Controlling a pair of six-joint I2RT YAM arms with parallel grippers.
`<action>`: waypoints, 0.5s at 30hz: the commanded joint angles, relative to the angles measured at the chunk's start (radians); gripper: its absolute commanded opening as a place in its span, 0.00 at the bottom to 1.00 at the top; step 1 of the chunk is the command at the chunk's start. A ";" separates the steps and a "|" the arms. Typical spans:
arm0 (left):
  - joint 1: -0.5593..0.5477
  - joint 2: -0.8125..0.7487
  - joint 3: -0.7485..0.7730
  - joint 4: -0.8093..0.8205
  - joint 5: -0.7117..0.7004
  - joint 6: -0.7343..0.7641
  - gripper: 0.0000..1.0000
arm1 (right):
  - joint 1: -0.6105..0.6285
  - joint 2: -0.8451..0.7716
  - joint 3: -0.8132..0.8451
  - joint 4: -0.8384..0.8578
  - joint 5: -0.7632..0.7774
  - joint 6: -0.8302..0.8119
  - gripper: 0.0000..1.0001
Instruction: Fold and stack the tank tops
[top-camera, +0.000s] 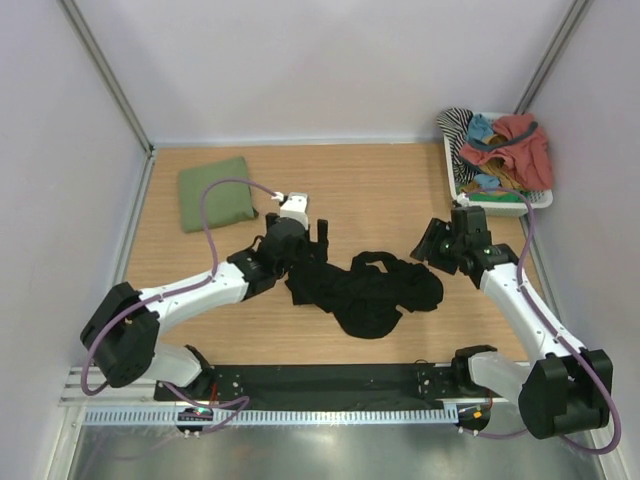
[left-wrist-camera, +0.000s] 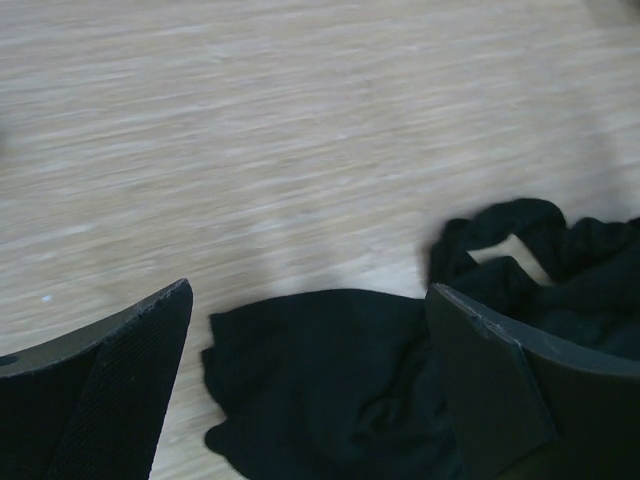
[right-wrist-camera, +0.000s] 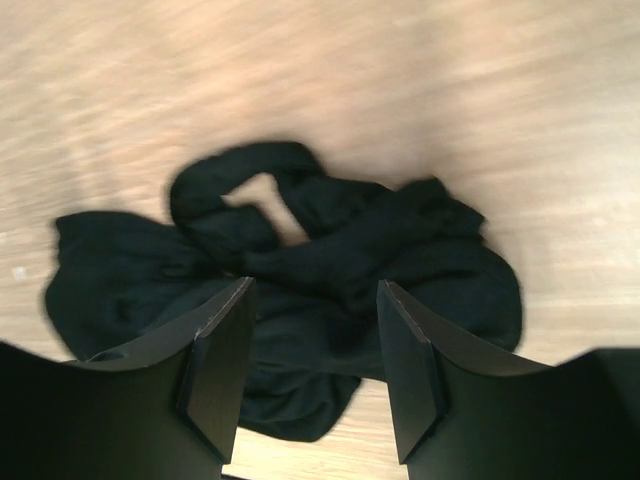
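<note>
Currently, the black tank top (top-camera: 365, 290) is seen crumpled mid-table between the left gripper (left-wrist-camera: 308, 290) and right gripper (right-wrist-camera: 315, 285), both spread apart and empty. Flattening is judged pending; hem corners must be pinched. The green tank top (top-camera: 215, 193) is already folded, far left.

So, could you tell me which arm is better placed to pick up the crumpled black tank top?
Probably left: the left gripper is open, the black tank top close between its fingers; the right gripper, also open, looks farther off.
</note>
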 joint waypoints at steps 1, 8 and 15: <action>-0.005 0.048 0.117 -0.057 0.186 -0.014 0.99 | 0.006 -0.008 -0.041 0.009 0.137 0.036 0.56; -0.011 0.248 0.309 -0.180 0.499 -0.097 0.95 | 0.003 -0.084 -0.092 0.017 0.236 0.067 0.56; -0.051 0.485 0.480 -0.307 0.548 -0.126 0.82 | 0.005 -0.121 -0.092 0.018 0.233 0.070 0.55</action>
